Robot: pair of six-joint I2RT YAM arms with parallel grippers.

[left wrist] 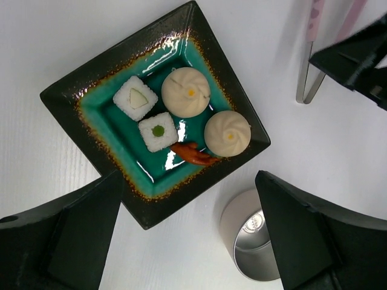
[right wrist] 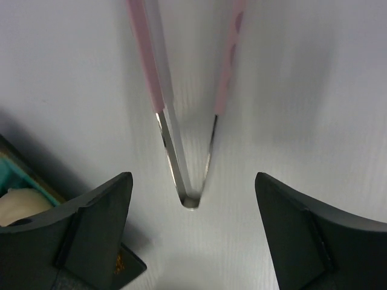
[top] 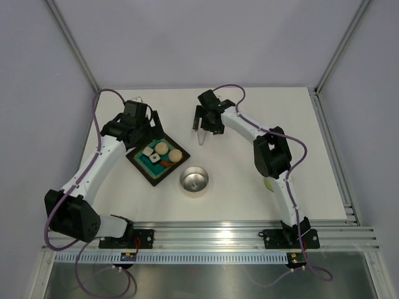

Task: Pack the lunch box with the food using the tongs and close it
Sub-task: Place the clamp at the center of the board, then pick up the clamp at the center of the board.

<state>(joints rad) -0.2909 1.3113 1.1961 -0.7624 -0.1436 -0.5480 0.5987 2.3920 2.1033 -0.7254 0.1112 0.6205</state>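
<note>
The pale-pink tongs (right wrist: pixel 158 90) lie flat on the table, their joined steel end between the fingertips of my right gripper (right wrist: pixel 192 187). That gripper is open and touches neither arm of the tongs. From above, the tongs (top: pixel 202 137) poke out under the right gripper (top: pixel 205 127). The food sits in the teal tray (left wrist: pixel 103 115): two beige buns (left wrist: pixel 185 92), two white cubes (left wrist: pixel 158 131) and a red-orange bit (left wrist: pixel 195 153). My left gripper (left wrist: pixel 188 181) hovers open over the tray's far corner. The steel lunch box (top: pixel 194 180) stands empty beside the tray, without its lid.
A lime-green lid (top: pixel 269 184) peeks out from under the right arm's upper arm, right of the lunch box. The tray (top: pixel 144 172) sits diagonally at centre left. Metal frame rails run along the table's right and near edges.
</note>
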